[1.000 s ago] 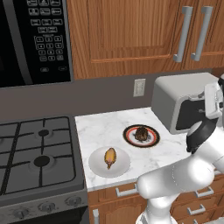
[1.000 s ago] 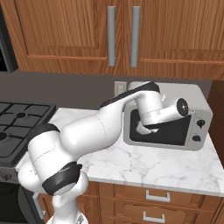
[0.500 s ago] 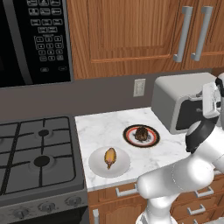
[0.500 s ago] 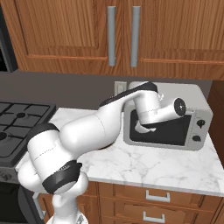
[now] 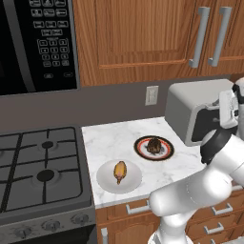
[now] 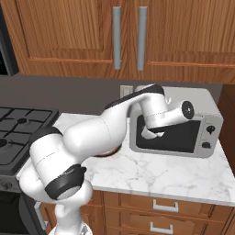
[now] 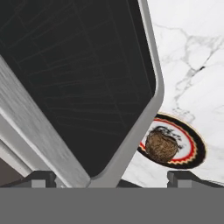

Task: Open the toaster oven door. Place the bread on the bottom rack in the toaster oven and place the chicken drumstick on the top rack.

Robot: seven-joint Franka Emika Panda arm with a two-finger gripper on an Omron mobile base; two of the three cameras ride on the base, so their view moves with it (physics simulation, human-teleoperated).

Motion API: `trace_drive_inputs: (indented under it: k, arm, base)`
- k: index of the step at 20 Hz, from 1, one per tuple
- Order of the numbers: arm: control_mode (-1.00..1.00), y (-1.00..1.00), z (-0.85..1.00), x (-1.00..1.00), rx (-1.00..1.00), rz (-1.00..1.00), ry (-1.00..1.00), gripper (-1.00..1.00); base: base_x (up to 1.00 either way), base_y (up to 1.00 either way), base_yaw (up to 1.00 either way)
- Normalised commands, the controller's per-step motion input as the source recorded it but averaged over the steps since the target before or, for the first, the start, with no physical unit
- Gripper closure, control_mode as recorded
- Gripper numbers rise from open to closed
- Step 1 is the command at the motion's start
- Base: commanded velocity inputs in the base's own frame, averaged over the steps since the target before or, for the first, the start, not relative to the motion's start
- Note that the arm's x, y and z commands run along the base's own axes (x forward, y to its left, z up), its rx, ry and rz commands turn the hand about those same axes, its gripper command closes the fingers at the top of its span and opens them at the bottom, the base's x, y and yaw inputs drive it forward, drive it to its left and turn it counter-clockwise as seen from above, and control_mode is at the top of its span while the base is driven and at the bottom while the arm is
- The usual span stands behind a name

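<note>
The silver-grey toaster oven (image 5: 190, 102) (image 6: 209, 103) stands at the counter's right end, its dark glass door (image 6: 181, 137) (image 7: 87, 83) shut. Faint rack lines show through the glass; I cannot tell top rack from bottom rack. My gripper (image 6: 149, 133) (image 7: 111, 178) is open, hovering at the door's upper left part, its fingertips (image 7: 41, 177) straddling the door's silver edge. The bread (image 5: 153, 145) (image 7: 161, 145) sits on a black-and-red rimmed plate (image 5: 141, 148) (image 7: 194, 151). The chicken drumstick (image 5: 120, 171) lies on a white plate (image 5: 104, 180).
A gas stove (image 5: 38, 167) lies left of the marble counter (image 5: 109, 140), with a black microwave (image 5: 33, 43) above it. Wooden cabinets (image 6: 128, 36) hang over the counter, and a wall outlet (image 5: 151, 95) is behind it. Drawers (image 6: 165, 206) run below.
The hand has shifted very slightly at the oven door, with the jaws staying open. The plates, the food and the door have not moved.
</note>
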Motion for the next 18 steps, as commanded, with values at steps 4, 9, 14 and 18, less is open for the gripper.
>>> trace_drive_inputs:
  k: [4,9,14,18]
  arm:
    - [-1.00,0.00,-0.33,-0.01,0.00,0.00,0.11,-1.00]
    - [-1.00,0.00,-0.45,-0.13,0.00,0.00,0.13,-1.00]
    - [-1.00,0.00,-0.51,-0.20,0.00,0.00,0.12,-1.00]
    - [-1.00,0.00,-0.51,-0.32,0.00,-0.01,0.06,-1.00]
  base:
    - [0.00,0.00,0.00]
    - [0.00,0.00,0.00]
    - [0.00,0.00,0.00]
    - [0.00,0.00,0.00]
